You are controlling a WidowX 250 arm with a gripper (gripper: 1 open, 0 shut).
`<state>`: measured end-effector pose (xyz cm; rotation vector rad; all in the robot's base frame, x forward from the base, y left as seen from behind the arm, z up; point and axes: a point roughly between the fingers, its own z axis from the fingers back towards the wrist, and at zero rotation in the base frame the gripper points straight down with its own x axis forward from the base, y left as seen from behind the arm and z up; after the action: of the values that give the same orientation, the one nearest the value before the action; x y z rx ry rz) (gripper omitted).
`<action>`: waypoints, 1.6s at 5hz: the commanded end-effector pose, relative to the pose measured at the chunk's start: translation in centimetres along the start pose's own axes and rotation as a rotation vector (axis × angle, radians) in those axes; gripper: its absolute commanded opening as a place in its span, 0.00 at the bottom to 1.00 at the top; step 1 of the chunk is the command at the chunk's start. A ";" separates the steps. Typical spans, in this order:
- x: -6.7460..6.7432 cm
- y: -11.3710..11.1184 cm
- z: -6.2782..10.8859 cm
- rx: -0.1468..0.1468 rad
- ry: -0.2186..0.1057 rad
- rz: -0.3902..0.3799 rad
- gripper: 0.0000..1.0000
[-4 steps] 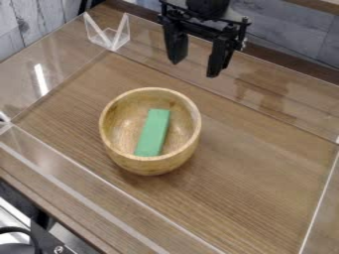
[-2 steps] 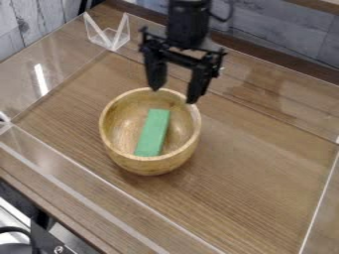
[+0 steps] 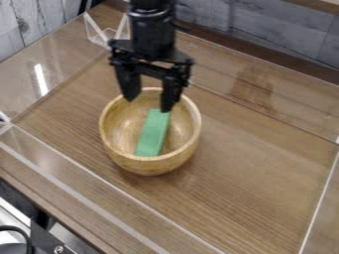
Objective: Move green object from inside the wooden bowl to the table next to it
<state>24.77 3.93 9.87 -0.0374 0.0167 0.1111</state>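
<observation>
Green block (image 3: 154, 133), flat, bar-shaped, one. Location: inside the wooden bowl (image 3: 109, 139), on its floor. Long axis from just past 12 o'clock to just past 6 o'clock, taking 12 as the top of the view. Position matches the earlier frames.

Wooden bowl, round, light tan, thick rim, one. Upright on the brown wood-grain worktop (image 3: 259, 149), in the same spot as before.

Claw (image 3: 147, 91), black, one. Condition: released, fingers spread wide, nothing between them. Change since the earliest frame: then well apart from the bowl, off toward 1 o'clock; in the next frame nearer; now lower in the view and shifted toward 8 o'clock, at the bowl's 12 o'clock side. One finger appears near the 11 o'clock part of the rim, the other near 1 o'clock, overlapping it in view. Contact with the rim: cannot be told.

Block relative to claw: toward 6 o'clock from the fingers, its upper end the nearer one, meeting the tip of the right one in view, visibly apart from the left one. Height of the fingers above the bowl: cannot be told from this single view.
</observation>
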 end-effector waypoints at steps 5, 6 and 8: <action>0.0 -1.2 -3.4 -0.038 -0.194 0.168 1.00; -0.1 -1.5 -3.9 -0.043 -0.203 0.180 1.00; 2.4 -1.4 -1.5 -0.056 -0.200 0.085 1.00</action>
<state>26.35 2.42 7.22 -0.0822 -0.1388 0.1999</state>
